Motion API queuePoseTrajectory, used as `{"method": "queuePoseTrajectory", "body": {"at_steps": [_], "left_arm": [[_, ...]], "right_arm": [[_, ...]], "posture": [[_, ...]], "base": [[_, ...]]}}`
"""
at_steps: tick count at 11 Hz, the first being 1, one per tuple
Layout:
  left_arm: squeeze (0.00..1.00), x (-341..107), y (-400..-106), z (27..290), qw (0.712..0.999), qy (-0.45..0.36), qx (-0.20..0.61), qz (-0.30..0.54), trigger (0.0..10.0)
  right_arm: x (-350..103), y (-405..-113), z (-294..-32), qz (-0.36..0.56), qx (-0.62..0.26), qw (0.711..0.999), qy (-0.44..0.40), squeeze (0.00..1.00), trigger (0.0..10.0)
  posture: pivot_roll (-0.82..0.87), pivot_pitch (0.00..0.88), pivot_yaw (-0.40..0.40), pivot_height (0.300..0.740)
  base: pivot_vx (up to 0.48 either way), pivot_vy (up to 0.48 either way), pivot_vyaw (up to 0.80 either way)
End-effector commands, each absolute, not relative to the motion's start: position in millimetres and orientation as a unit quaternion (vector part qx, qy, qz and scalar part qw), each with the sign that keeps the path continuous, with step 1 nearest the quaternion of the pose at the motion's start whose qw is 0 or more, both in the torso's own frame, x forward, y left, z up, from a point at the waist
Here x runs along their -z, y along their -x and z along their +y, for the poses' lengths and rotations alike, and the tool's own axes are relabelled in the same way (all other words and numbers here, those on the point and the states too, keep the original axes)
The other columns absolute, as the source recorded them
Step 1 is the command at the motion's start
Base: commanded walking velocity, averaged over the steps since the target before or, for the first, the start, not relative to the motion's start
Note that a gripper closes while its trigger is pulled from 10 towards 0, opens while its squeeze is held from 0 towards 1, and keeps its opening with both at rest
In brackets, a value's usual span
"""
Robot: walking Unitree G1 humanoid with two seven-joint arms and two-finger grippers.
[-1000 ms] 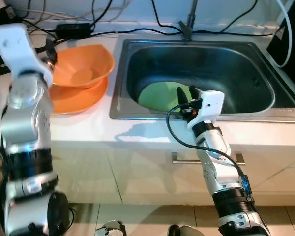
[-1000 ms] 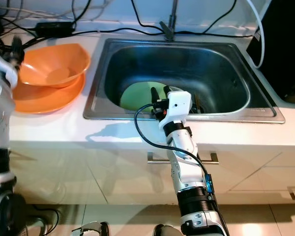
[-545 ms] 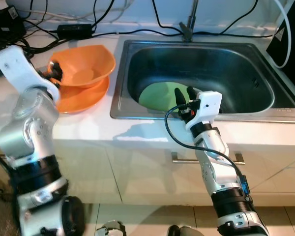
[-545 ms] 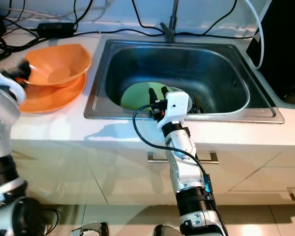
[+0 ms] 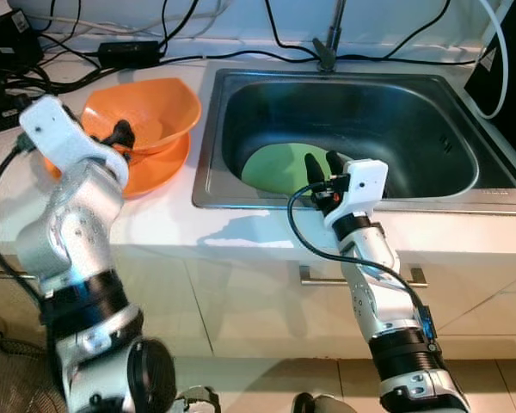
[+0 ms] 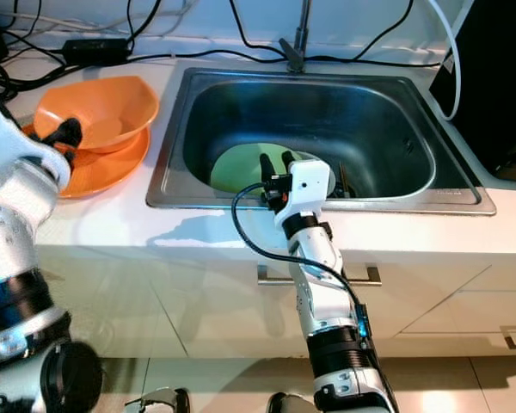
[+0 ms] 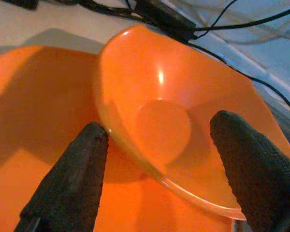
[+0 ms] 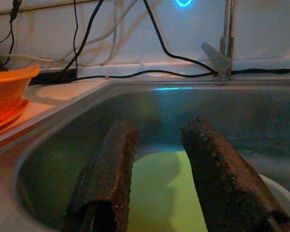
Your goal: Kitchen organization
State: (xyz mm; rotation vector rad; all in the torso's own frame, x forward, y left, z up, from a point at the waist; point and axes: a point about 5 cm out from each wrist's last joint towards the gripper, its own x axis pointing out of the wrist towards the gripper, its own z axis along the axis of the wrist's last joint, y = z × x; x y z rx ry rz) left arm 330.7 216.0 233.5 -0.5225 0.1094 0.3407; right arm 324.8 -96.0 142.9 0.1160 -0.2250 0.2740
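Kitchen desk [image 5: 172,228] with a steel sink [image 5: 208,129] set into it, seen from the head camera. An orange bowl [image 5: 150,112] sits nested on an orange plate [image 5: 159,168] on the desk to the left of the sink. The left tool [image 7: 159,159] is at the near rim of the bowl, its two black fingers [image 7: 72,179] spread apart; in the left wrist view one finger lies outside the bowl above the plate and the other over the bowl's inner side, so that the rim runs between them. Whether the fingers touch the bowl cannot be told. A green plate [image 5: 275,168] lies on the floor of the sink, toward its front left part. The right tool [image 5: 321,163] reaches over the front edge of the sink, its fingers [image 8: 108,179] parted and holding nothing, poised above the green plate; a pale rim [image 8: 275,188] shows beside one finger in the right wrist view. A faucet [image 5: 329,39] stands at the back edge of the sink, and black cables [image 5: 112,52] run along the rear of the desk by the wall.
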Motion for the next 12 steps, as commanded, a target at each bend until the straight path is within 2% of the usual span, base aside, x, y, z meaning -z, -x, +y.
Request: {"method": "queuePoseTrajectory", "body": {"at_steps": [1, 6, 7, 8, 12], "left_arm": [[0.00, -230, -334, 217, 0.945, 0.267, -0.177, 0.064, 10.0], [0.00, -219, -348, 225, 0.939, 0.274, -0.191, 0.078, 10.0], [0.00, -216, -350, 226, 0.938, 0.275, -0.195, 0.077, 3.8], [0.00, -215, -351, 226, 0.937, 0.278, -0.197, 0.076, 0.0], [0.00, -209, -356, 222, 0.934, 0.289, -0.195, 0.078, 0.0]], "right_arm": [[-133, -324, -96, -0.089, -0.138, 0.985, -0.061, 0.00, 10.0], [-133, -324, -97, -0.087, -0.138, 0.985, -0.059, 0.00, 10.0], [-132, -324, -97, -0.087, -0.139, 0.985, -0.058, 0.00, 10.0], [-132, -324, -98, -0.087, -0.138, 0.985, -0.057, 0.00, 10.0], [-132, -324, -98, -0.088, -0.138, 0.985, -0.054, 0.00, 10.0]], "posture": [[0.11, 0.091, 0.017, 0.740], [0.10, 0.093, 0.015, 0.740], [0.10, 0.090, 0.014, 0.740], [0.09, 0.087, 0.013, 0.740], [0.08, 0.064, 0.014, 0.740]], "base": [[0.000, 0.000, 0.00], [0.000, 0.000, 0.00], [0.000, 0.000, 0.00], [0.000, 0.000, 0.00], [0.000, 0.000, 0.00]]}}
